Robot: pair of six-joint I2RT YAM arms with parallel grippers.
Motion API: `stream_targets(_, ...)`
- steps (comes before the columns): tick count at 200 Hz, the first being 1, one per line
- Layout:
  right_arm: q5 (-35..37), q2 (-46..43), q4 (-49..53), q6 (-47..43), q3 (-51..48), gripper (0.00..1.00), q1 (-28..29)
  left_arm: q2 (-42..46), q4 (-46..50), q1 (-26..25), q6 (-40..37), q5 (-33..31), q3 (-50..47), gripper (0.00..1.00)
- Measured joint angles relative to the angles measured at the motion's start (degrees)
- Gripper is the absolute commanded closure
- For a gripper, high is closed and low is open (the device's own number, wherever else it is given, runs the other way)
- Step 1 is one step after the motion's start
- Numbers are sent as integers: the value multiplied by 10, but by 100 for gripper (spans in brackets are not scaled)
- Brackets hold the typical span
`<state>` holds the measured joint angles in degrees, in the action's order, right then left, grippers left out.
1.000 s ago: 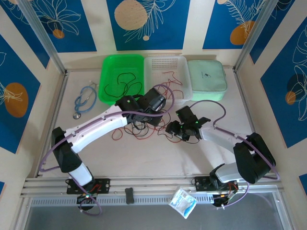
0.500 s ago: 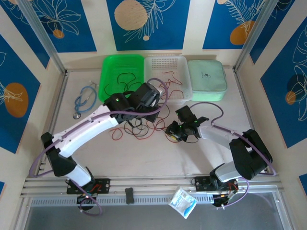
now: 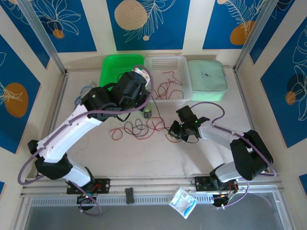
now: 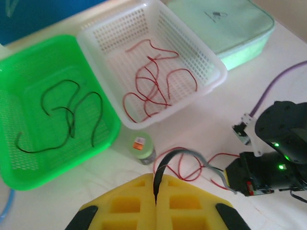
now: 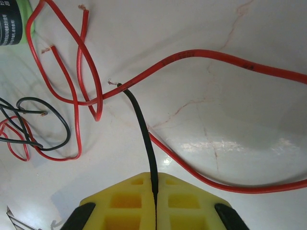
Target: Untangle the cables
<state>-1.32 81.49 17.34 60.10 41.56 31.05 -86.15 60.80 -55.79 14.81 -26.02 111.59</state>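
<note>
The tabletop is pale and glossy, faintly veined like polished stone. The red wires and the black wire have smooth, shiny plastic sheathing. The green basket and the white basket are perforated plastic.

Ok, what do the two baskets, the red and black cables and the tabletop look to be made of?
Green basket, white basket: moulded plastic, perforated walls, slight sheen. Red cable and black cable: smooth plastic-looking insulation; frayed strands at cut ends suggest a metal core. Table: glossy, marble-veined, with reflections; stone or laminate, can't tell.
</note>
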Motion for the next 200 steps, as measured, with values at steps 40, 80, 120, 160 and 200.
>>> stream_targets(40,-2,-10,-8,2,1,100,0,9,10,1,-24,-25,4,98)
stream_targets(80,0,-42,4,4,1,71,0,9,9,3,-41,-44,17,98)
stream_targets(120,20,-105,40,0,1,54,-1,8,-17,10,-57,-56,65,99)
stream_targets(160,40,-161,71,0,-7,52,-10,-30,-32,12,-80,-56,155,97)
stream_targets(200,46,-184,83,9,-42,54,-17,-71,-35,14,-112,-56,245,96)
